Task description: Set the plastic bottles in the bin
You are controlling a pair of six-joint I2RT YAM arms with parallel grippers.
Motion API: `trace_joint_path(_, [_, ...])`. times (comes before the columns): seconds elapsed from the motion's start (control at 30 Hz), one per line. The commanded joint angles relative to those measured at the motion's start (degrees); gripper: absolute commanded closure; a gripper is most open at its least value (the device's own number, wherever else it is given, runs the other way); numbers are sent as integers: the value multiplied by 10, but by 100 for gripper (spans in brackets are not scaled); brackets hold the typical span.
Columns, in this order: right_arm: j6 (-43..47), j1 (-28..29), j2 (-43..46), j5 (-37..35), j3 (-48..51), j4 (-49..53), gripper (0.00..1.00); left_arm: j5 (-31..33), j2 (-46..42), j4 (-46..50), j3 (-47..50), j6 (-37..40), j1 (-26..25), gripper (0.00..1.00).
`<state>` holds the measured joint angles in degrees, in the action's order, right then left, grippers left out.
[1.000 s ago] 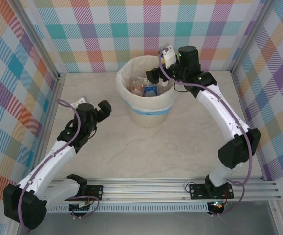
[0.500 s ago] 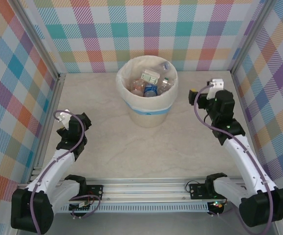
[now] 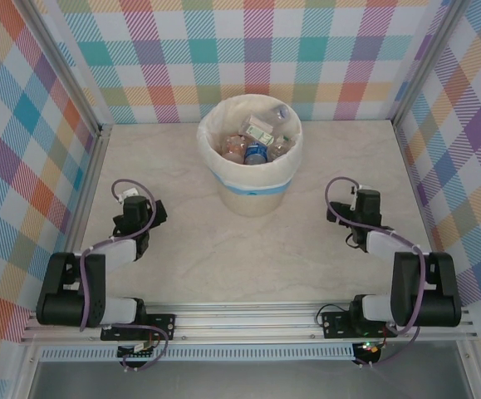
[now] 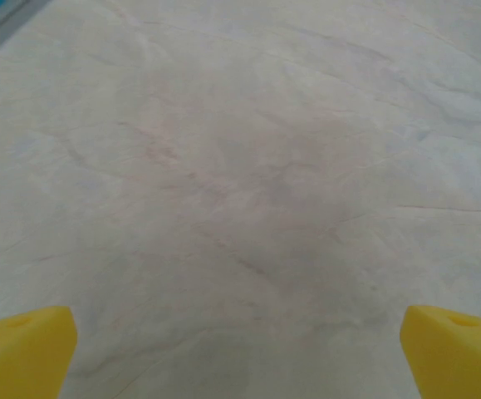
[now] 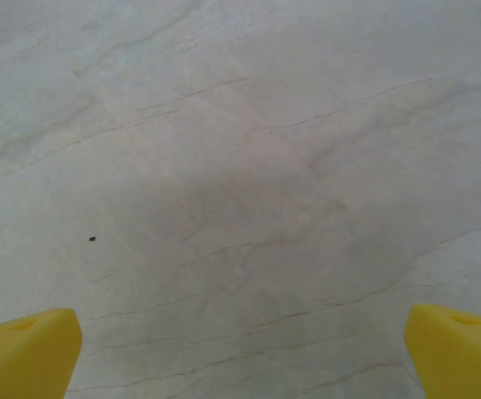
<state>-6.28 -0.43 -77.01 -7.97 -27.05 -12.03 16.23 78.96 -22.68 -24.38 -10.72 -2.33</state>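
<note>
- Left gripper point(image 4: 238, 353): folded low near the arm bases, yellow fingers spread wide with nothing between them and the bare table point(image 4: 248, 166) beneath.
- Right gripper point(image 5: 242, 353): same posture on its own side, fingers spread wide, holding nothing.
- Bin point(image 3: 252, 198): farther back, mid-table, well apart from both grippers. The plastic bottles point(image 3: 255, 143) in sight all lie inside it, heaped close to the rim.
- Risk, as judged: a fresh reach that clips the bin wall could tip it or shake a top bottle out. Fingers this low could also scrape the table on lift-off.
</note>
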Motion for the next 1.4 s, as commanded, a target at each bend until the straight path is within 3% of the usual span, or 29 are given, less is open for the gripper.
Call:
trace_joint_path(0.0, [20,-3,-12,53,-12,-121,0,-41,29,-81,-34,46,7,0])
trace_joint_path(0.07, [26,-4,-24,60,-13,-148,0,-49,36,-113,-27,64,7,0])
trace_joint_path(0.23, [38,-4,-45,80,14,-265,0,-92,117,-382,68,98,2,0])
trace_joint_path(0.27, [40,-4,-50,83,18,-276,0,-91,96,-319,56,96,1,0])
trace_joint_path(0.4, [41,-4,-72,85,66,-381,0,-2,106,-274,23,94,-26,0])
trace_joint_path(0.57, [33,-4,-112,65,120,-523,0,14,106,-272,23,94,-32,0])
trace_joint_path(0.67, [36,0,-108,58,41,-365,0,13,105,-271,22,94,-32,0])
trace_joint_path(1.37, [56,10,-110,75,38,-361,0,9,105,-272,23,96,-32,0])
